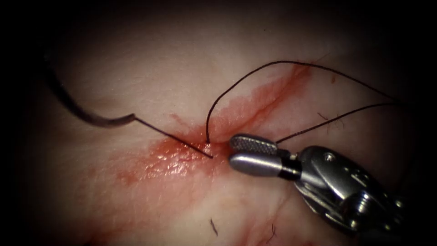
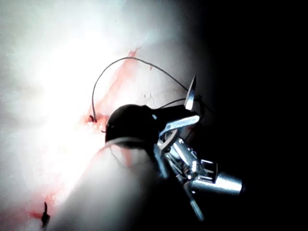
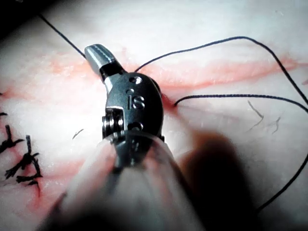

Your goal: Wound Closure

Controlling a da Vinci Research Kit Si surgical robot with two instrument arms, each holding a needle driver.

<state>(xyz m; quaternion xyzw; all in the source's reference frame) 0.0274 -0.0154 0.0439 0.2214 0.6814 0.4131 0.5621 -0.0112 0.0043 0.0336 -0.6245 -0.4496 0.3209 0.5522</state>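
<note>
Where the tissue (image 1: 150, 68) falls into shadow at the endoscope view's left, item one: the needle (image 1: 82, 114). It is a dark curve lying well left of the cut (image 1: 255, 107). Its far end is lost in the dark, where the left tool holds it. No tool grips the visible part.

Item two: the thread (image 1: 173, 135). It runs from the needle's near end, down and right, into the tissue at the cut's middle. A second strand rises from the same spot, arches high over the cut and runs off to the right. A third strand passes behind the right tool's upper jaw and also runs off right.

Item three: red fluid (image 1: 168, 159), glistening along the cut and spread to its lower left.

Item four: the right tool (image 1: 252, 155), just right of the thread's entry point. Its jaws stand slightly parted, the toothed face of the upper one showing. Nothing appears pinched between them.

Item five: the left tool (image 2: 127, 125), seen in the left wrist view as a dark rounded wrist joint with its jaws reaching right. Its jaws are closed on the needle.

Item six: cut ends of thread (image 3: 19, 161), a dark cluster on the tissue in the right wrist view.
</note>
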